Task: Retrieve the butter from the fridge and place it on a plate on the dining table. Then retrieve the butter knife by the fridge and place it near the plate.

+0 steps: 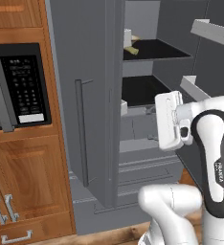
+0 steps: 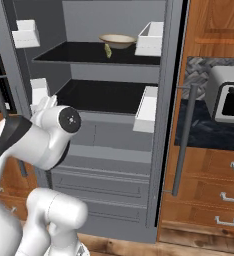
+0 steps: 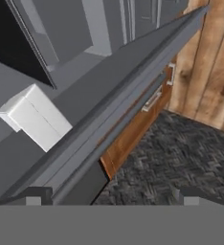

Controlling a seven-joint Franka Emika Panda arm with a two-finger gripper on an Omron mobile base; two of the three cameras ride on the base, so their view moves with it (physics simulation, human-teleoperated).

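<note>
Arm [image 1: 214, 158]: nearest item, white with dark joints. Rises in front of the open fridge, elbow bent, wrist level with the lower shelf. The hand [image 1: 169, 119] shows in the left base view as a white block facing into the fridge interior.

Gripper [image 3: 109, 194]: jaws spread wide, nothing between them. In the hand view the two dark tips sit well apart, looking along the edge of the left fridge door towards the wood cabinets and dark patterned counter.

Fridge [image 2: 114, 135]: grey, both doors swung open, white door bins [image 2: 150, 39] on their inner faces. Drawers below, two black shelves above.

Lower shelf [image 2: 104, 95]: black.

Upper shelf [image 2: 99, 52]: holds a shallow beige bowl [image 2: 118, 40], and just in front of it the butter [image 2: 108, 50], a small pale yellow-green stick. In the left base view the butter [image 1: 131, 50] lies near the shelf's left end.

Step in hand, as judged: reaching for the butter. The hand sits well below and short of it. To do this well, raise the wrist to upper-shelf height, turn the tips inward from the door edge, enter between the doors clear of the bins, and line the jaws across the stick's narrow width without nudging the bowl.
</note>
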